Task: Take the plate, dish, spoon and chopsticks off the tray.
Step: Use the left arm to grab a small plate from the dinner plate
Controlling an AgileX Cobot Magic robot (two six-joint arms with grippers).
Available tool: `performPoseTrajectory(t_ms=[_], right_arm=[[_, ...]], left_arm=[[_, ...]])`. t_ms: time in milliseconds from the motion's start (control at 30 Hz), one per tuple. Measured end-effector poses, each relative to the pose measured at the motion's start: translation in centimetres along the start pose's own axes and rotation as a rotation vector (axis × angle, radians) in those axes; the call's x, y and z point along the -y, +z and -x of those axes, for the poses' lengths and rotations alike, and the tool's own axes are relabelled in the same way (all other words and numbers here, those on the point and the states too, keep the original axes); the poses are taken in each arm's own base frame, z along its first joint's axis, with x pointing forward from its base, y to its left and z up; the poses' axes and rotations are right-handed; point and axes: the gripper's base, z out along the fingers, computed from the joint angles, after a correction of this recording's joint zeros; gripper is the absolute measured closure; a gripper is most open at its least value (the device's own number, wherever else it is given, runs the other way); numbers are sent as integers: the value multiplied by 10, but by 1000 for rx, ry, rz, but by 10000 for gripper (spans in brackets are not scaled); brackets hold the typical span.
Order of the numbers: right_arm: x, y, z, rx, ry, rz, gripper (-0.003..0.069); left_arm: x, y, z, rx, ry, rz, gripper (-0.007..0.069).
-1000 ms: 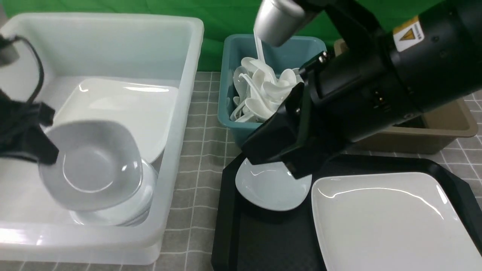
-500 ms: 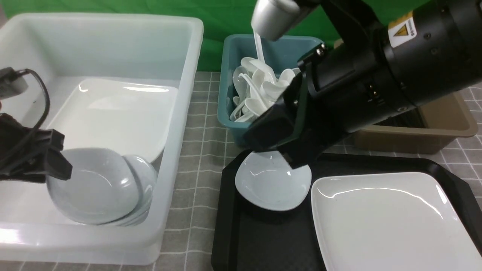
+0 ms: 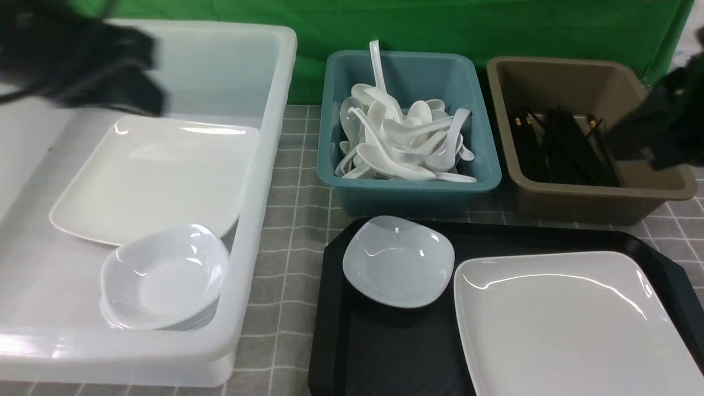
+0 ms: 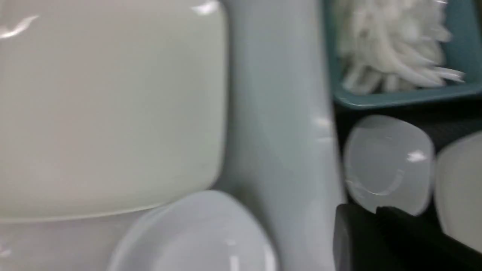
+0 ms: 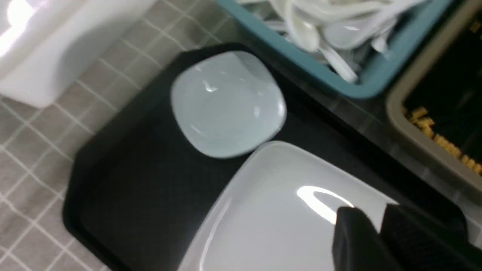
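White plate (image 3: 566, 324), seemingly on black tray (image 3: 407, 352)

Left gripper (image 4: 375, 215), high and angled downward, blurred, its fingertips together and empty; right gripper (image 5: 379, 218), well apart at the far right, its fingertips slightly parted, empty.

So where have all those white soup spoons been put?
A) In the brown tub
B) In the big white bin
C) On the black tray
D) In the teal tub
D: the heap of white spoons sits inside the teal tub, with one handle poking up above its rim.
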Motion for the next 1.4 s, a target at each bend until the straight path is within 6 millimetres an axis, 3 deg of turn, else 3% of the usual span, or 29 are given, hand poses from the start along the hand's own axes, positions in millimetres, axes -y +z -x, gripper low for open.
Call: performPoseTrajectory(t_ms=[33, 67, 167, 233, 267, 300, 400, 500, 533, 600, 733, 867, 1400], right_arm=[[6, 0, -7, -13, 29, -18, 511], [8, 1, -10, -19, 42, -26, 510], [11, 6, -18, -50, 59, -33, 507], [11, 10, -24, -69, 61, -31, 504], [10, 12, -27, -80, 63, -29, 503], [10, 12, -27, -80, 63, -29, 503], [9, 14, -33, -97, 65, -26, 502], [9, 13, -34, -92, 64, -26, 501], [9, 12, -34, -91, 64, -27, 501], [9, 12, -34, -89, 64, -27, 498], [9, 9, -34, -64, 62, -34, 494], [8, 8, -34, -52, 61, -38, 494], [9, 8, -34, -51, 35, -40, 475]], left_arm=[[32, 20, 0, -62, 53, -60, 613], [48, 33, -1, -104, 82, -73, 617], [79, 71, -5, -205, 171, -61, 621], [99, 106, -9, -277, 236, -21, 618], [105, 122, -11, -303, 261, -2, 612], [106, 126, -12, -313, 264, -2, 612], [116, 170, -13, -369, 307, 53, 563], [115, 201, -14, -403, 305, 90, 473], [115, 200, -13, -398, 305, 92, 466], [108, 221, -15, -411, 317, 151, 379], [100, 244, -20, -425, 333, 211, 239], [95, 258, -26, -444, 347, 239, 168], [93, 292, -36, -435, 321, 203, 166]])
